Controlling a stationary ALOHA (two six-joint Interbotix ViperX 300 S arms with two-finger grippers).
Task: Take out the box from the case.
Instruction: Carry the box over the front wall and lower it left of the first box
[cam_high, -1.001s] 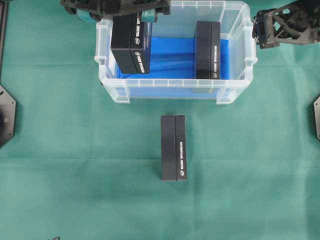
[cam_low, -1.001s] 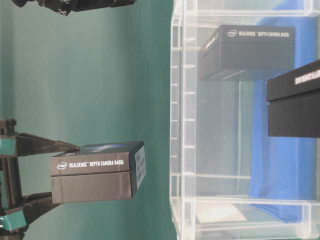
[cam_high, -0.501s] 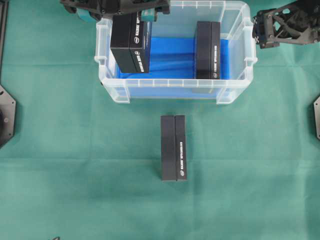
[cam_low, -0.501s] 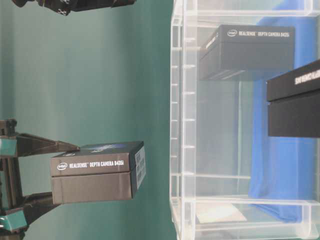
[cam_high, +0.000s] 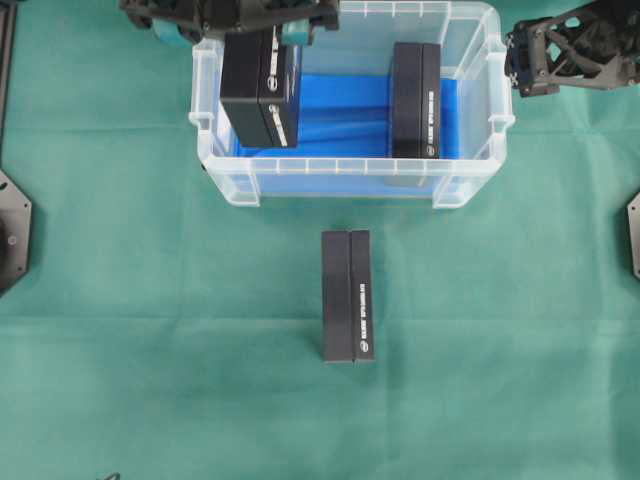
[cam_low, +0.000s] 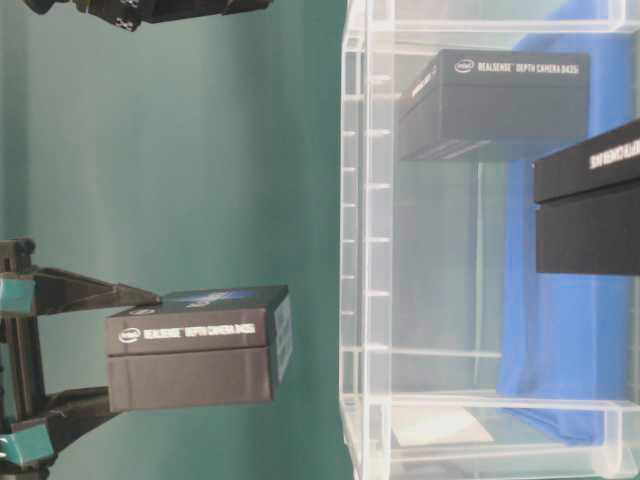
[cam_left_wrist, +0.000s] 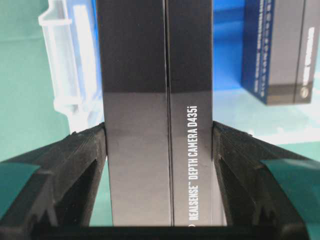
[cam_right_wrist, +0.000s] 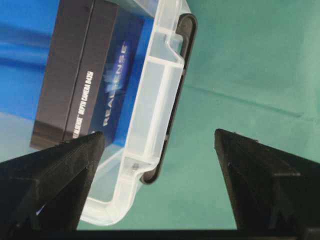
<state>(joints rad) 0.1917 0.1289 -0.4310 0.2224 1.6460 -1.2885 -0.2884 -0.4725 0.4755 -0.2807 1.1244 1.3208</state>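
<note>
Squarely box (cam_left_wrist: 155, 115) between left end effector (cam_left_wrist: 157, 150) fingers

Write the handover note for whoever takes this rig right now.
Left gripper: shut on a RealSense box, held lifted above the left end of the case.
Right gripper: open, empty, hovering by the case's right end.
Second box: on the blue lining inside the case, right side.
Third box: on the green cloth in front of the case.
Done: one box out. Left: set the held box down outside, then take out the last one.
</note>
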